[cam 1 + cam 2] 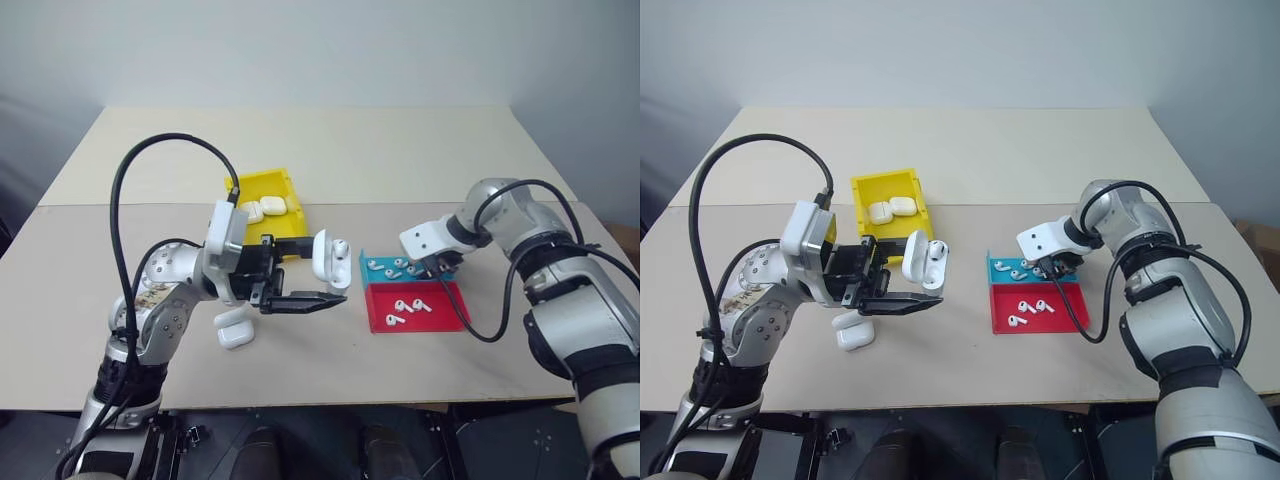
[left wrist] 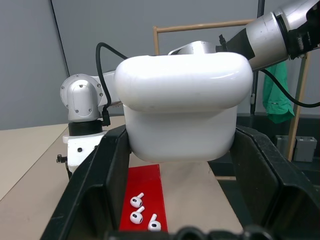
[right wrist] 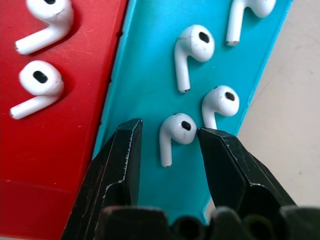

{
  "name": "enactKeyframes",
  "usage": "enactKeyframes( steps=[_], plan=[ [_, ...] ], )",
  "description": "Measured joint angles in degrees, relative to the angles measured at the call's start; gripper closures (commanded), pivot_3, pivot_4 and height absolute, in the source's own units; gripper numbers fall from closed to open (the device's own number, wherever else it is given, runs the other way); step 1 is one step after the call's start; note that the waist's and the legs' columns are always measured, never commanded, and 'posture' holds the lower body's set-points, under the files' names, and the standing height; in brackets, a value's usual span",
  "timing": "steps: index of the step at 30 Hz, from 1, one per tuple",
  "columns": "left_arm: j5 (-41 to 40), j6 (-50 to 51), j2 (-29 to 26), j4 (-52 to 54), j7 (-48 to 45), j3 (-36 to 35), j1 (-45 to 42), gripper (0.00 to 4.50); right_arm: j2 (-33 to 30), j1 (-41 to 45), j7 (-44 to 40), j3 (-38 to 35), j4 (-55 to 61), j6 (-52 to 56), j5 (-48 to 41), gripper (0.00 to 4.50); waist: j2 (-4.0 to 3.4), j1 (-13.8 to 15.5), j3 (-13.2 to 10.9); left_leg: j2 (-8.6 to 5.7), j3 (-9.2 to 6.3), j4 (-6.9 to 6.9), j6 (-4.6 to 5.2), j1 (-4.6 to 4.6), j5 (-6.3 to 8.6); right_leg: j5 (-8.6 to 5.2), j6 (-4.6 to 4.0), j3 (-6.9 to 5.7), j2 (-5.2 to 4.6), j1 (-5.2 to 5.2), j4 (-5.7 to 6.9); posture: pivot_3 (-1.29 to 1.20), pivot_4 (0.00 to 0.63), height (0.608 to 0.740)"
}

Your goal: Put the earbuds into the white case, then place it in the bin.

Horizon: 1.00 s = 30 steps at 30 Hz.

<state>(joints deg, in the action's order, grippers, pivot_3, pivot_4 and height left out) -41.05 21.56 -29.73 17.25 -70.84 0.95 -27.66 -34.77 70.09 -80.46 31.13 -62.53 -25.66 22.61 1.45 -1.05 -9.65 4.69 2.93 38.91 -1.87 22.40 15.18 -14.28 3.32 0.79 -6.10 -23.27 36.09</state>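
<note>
My left gripper is shut on the white case, holding it above the table between the bin and the trays. The case sits across both black fingers. A small rounded white part shows at its upper end; I cannot tell whether that is an earbud. My right gripper points down into the blue tray, open. Its fingers straddle one earbud, one fingertip touching the earbud's head. Several more earbuds lie in the blue tray. The yellow bin stands behind the left hand.
Three earbuds lie in the red tray in front of the blue one. Two or three white cases rest inside the bin. Another closed case lies on the table under the left forearm.
</note>
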Motion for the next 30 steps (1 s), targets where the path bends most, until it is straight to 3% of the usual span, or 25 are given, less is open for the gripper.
enactKeyframes(
  steps=[6,9,12,13,24,28,30],
  plan=[
    [-0.9,0.0,-0.4,0.1,0.4,0.0,0.4,1.74,0.4,0.4,0.7,-0.2,-1.0,-0.3,1.0,2.26,0.0,0.0,0.0,0.0,0.0,0.0,-0.02,-0.05,-0.01,0.0,0.0,0.0,0.0,0.03,0.04,0.0,0.15,0.74],
    [-1.1,0.0,-0.8,0.9,0.6,0.0,0.6,1.74,0.3,0.4,0.6,-0.2,-1.1,-0.7,1.6,2.84,0.0,0.0,0.0,0.0,0.0,0.0,-0.02,-0.06,-0.01,0.0,0.0,0.0,0.0,0.05,0.03,0.0,0.15,0.74],
    [-1.1,0.0,-1.2,1.0,0.7,0.0,0.7,1.74,0.4,0.4,0.6,-0.3,-1.1,-0.7,1.8,3.8,0.0,0.0,0.0,0.0,0.0,0.0,-0.03,-0.09,-0.01,0.0,0.0,0.0,0.0,0.07,0.04,0.0,0.15,0.74],
    [-1.2,0.0,-1.3,1.0,0.7,0.0,0.7,1.74,0.4,0.4,0.7,-0.3,-1.1,-0.7,1.8,3.87,-0.01,0.0,0.0,0.0,0.0,0.0,-0.03,-0.09,-0.01,0.0,0.0,0.0,0.0,0.08,0.04,0.0,0.15,0.74],
    [-1.8,0.0,-1.2,0.1,0.3,0.1,0.4,1.74,-3.3,-4.9,-2.5,-7.9,4.8,6.0,-4.8,3.87,-0.05,0.3,0.0,0.0,-0.01,0.0,-0.03,-0.01,-0.02,0.0,0.0,0.0,0.0,0.05,0.01,0.0,0.15,0.74],
    [-1.7,-0.1,-0.1,-1.8,-0.3,0.5,-1.6,1.74,-8.5,-10.2,-5.7,-17.4,19.5,18.3,-15.3,3.87,-0.09,0.5,-0.1,0.0,-0.03,-0.01,-0.02,0.02,-0.01,0.01,0.01,-0.03,0.0,0.05,0.0,0.0,0.15,0.74],
    [-1.7,-0.1,0.6,-2.8,-0.8,0.8,-2.8,1.74,-11.0,-17.0,-5.4,-24.6,33.0,28.2,-23.2,3.87,-0.09,0.8,-0.1,0.01,-0.06,-0.05,0.0,0.03,0.0,0.01,0.01,-0.07,0.0,0.07,0.0,0.0,0.15,0.74]
  ],
)
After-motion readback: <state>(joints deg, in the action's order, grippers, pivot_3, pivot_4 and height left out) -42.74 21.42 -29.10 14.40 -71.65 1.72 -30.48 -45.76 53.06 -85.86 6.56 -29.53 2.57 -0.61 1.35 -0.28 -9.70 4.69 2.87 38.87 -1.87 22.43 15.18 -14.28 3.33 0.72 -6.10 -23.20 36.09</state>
